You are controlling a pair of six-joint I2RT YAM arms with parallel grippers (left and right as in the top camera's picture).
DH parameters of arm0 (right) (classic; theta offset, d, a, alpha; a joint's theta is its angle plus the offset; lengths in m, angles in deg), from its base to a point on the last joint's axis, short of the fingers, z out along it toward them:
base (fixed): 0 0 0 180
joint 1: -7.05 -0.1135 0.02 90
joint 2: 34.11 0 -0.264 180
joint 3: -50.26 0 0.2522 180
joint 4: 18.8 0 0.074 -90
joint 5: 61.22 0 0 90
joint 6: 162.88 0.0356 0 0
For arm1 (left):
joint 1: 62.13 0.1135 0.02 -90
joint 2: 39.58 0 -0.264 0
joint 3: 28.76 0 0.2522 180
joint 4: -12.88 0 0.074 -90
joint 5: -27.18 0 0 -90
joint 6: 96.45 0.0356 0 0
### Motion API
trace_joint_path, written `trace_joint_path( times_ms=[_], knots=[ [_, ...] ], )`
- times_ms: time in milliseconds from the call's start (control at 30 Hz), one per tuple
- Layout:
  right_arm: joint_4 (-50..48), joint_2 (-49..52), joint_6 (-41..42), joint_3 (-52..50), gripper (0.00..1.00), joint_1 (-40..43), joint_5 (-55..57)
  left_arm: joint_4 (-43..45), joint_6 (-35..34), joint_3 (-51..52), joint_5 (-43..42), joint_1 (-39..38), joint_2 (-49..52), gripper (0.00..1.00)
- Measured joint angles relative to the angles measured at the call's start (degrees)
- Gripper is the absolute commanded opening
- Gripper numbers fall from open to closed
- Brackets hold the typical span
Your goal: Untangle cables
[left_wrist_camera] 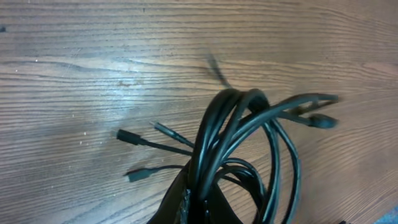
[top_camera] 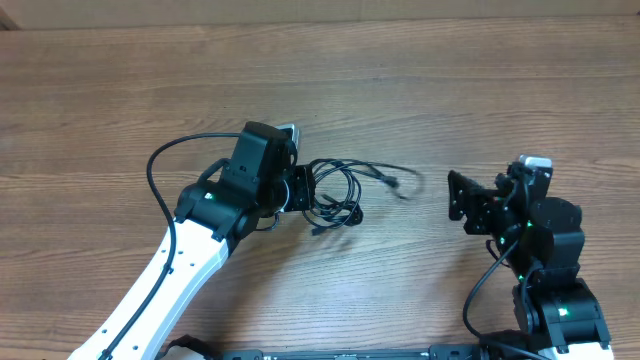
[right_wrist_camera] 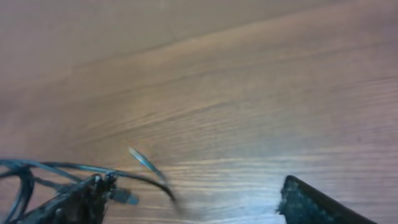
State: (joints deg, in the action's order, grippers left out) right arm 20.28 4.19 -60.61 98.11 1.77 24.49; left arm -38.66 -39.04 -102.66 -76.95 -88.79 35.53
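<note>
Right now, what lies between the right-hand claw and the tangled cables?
Overhead, only bare wooden table separates the right gripper from the cables; one loose plug end points toward it.

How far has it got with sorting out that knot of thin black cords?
Barely started, by the look of it. Done: nothing clearly; the cables lie in one looped clump, several plug ends trailing free. In hand: the left hand is shut on the clump; the right hand is open and empty, off to the side. Left: pulling each cord out of the loops.
</note>
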Motion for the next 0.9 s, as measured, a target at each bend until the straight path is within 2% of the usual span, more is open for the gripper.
trace_joint_path(
  times_ms=[133,367,667,900],
  knots=[
    [-0.22,0.00,-0.24,0.00,1.00,0.00,-1.60,0.04,-0.59,0.00,0.00,0.00,0.00,0.04],
    [-1.42,0.00,-0.31,0.00,1.00,0.00,-7.26,1.20,-6.01,0.00,-0.17,0.00,0.00,0.04],
    [-9.64,0.00,-0.28,0.00,1.00,0.00,-21.46,7.17,-17.18,0.00,-0.87,0.00,0.00,0.04],
    [-11.17,0.00,0.81,0.00,1.00,-0.02,-27.15,8.41,-30.75,0.00,-1.62,0.00,0.00,0.04]
  ],
)
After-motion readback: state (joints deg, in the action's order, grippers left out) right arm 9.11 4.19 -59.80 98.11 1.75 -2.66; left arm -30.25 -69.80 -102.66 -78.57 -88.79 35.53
